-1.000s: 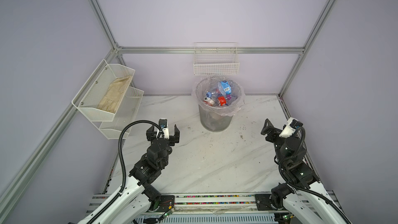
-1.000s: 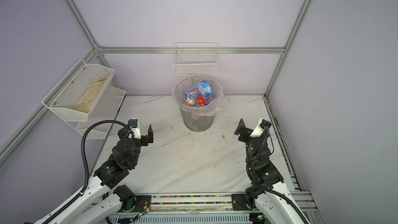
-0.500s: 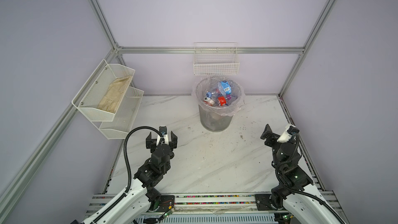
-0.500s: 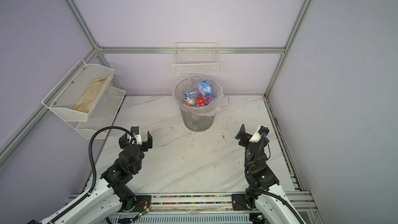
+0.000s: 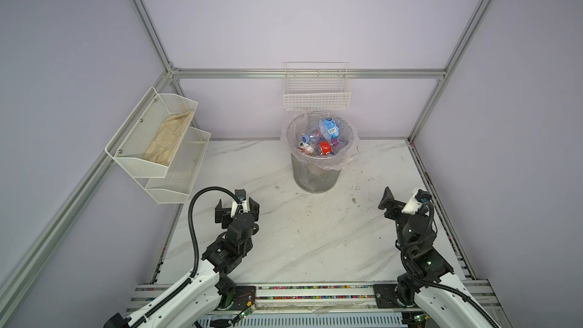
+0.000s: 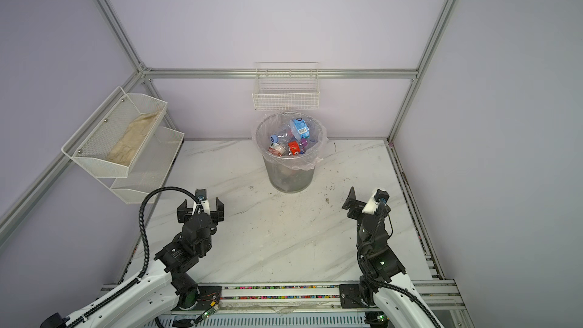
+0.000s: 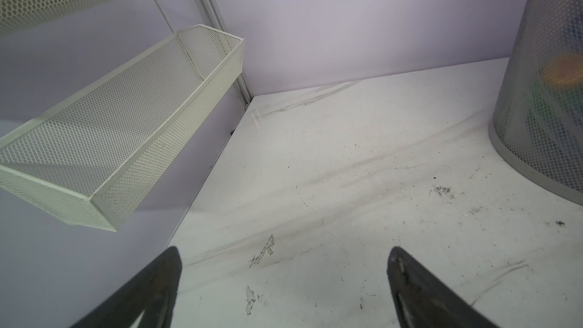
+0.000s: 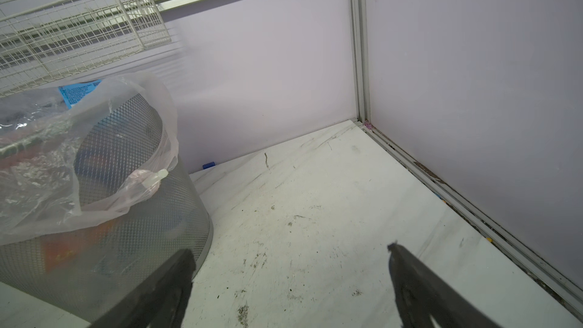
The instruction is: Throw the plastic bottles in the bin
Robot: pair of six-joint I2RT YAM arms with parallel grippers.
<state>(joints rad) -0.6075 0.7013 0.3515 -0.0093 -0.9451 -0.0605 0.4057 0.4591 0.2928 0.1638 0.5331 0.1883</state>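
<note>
While bin [image 5: 316, 175] stands upright | plastic bottles [image 5: 328, 127] jumbled inside (topmost tilted)

White-shelled arms [image 5: 205, 279] with black joints [image 5: 241, 227] and corrugated black cable [image 5: 191, 216].

Showing grey diamond mesh on the bin [image 5: 315, 175]. Showing blue, red and white labels on the clear plastic bottles [image 5: 328, 127] inside the bin. Showing white marbling with grey veins and dark scuffs on the table [image 5: 315, 247] under the bin. Showing white grid on the wire basket [image 5: 316, 102] above the bin, cream mesh on the shelves [image 5: 181, 168] left of it, beige on the cloth [image 5: 167, 140] there.
</note>
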